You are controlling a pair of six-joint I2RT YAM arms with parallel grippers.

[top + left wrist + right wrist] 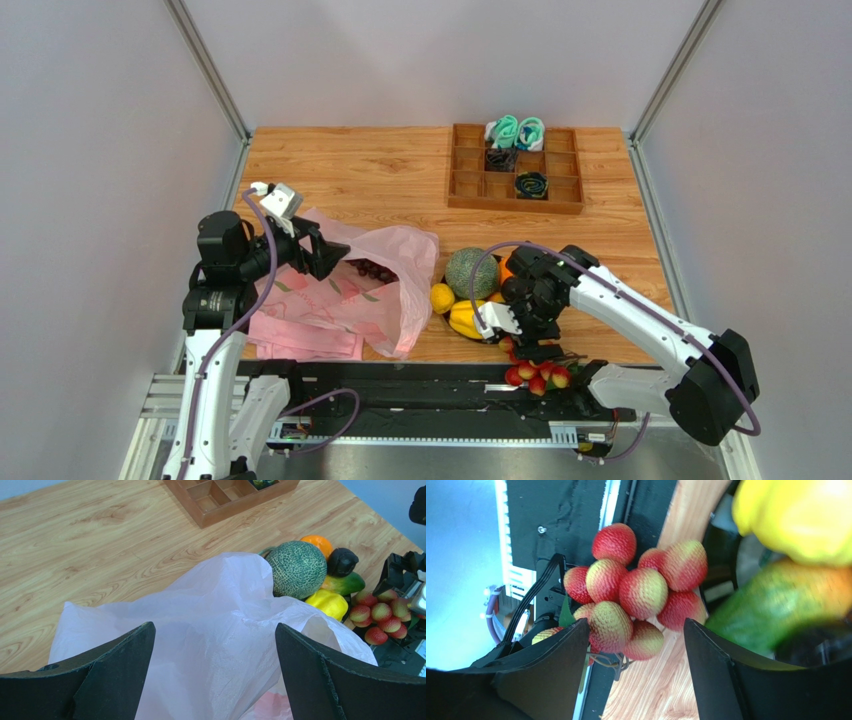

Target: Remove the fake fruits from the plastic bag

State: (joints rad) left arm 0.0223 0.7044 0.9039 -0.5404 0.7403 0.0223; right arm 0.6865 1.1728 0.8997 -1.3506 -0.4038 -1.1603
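Our left gripper (214,626) hangs wide open and empty over the pink plastic bag (392,268), which lies crumpled at the left of the wooden table (350,170) with dark purple grapes (375,269) in its mouth. Just right of the bag lie the melon (471,272), orange (317,543), lemon (442,298) and yellow lobed piece (464,319). Our right gripper (636,622) has its fingers apart around the red berries (638,587) at the table's near edge; we cannot tell whether they touch.
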